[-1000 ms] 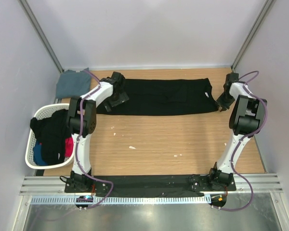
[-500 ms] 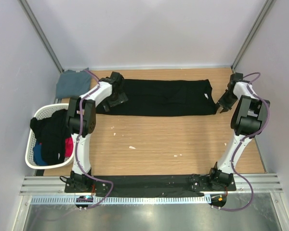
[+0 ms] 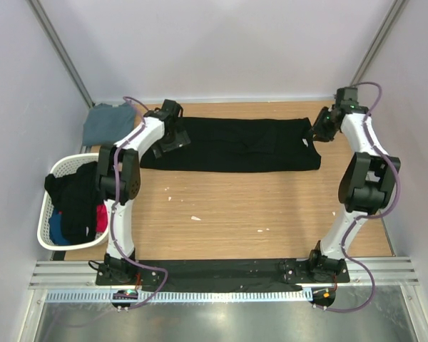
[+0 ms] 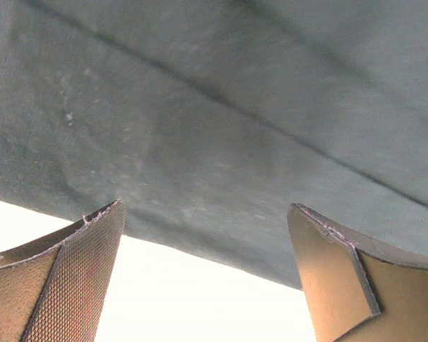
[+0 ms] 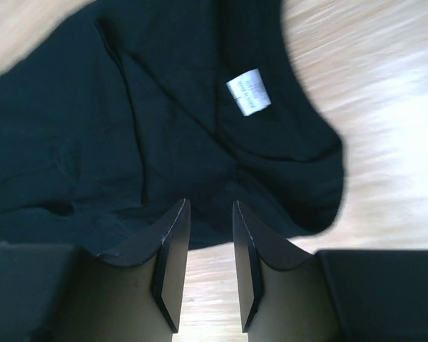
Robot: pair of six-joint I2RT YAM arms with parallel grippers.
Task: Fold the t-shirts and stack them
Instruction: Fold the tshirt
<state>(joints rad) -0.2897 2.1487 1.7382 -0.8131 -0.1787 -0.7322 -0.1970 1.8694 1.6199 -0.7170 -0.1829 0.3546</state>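
The black t-shirt (image 3: 235,146) lies folded into a long strip across the far half of the table (image 3: 257,206). My left gripper (image 3: 172,135) is over its left end. In the left wrist view this gripper (image 4: 205,214) is wide open, with the cloth's edge (image 4: 235,107) just past the fingertips and nothing between them. My right gripper (image 3: 319,130) hovers at the strip's right end. In the right wrist view it (image 5: 208,206) stands narrowly open and empty above the black cloth (image 5: 164,107), near a white label (image 5: 248,92). A folded slate grey-blue t-shirt (image 3: 105,122) lies in the far left corner.
A white laundry basket (image 3: 44,206) stands off the table's left edge, holding dark, red and blue clothes (image 3: 75,199). Walls close in the far side and both flanks. A few white scraps (image 3: 195,218) lie on the wood.
My right gripper has risen from the strip's right end and swung toward the far edge, its jaws parting a little. The left gripper shifted slightly toward the far side.
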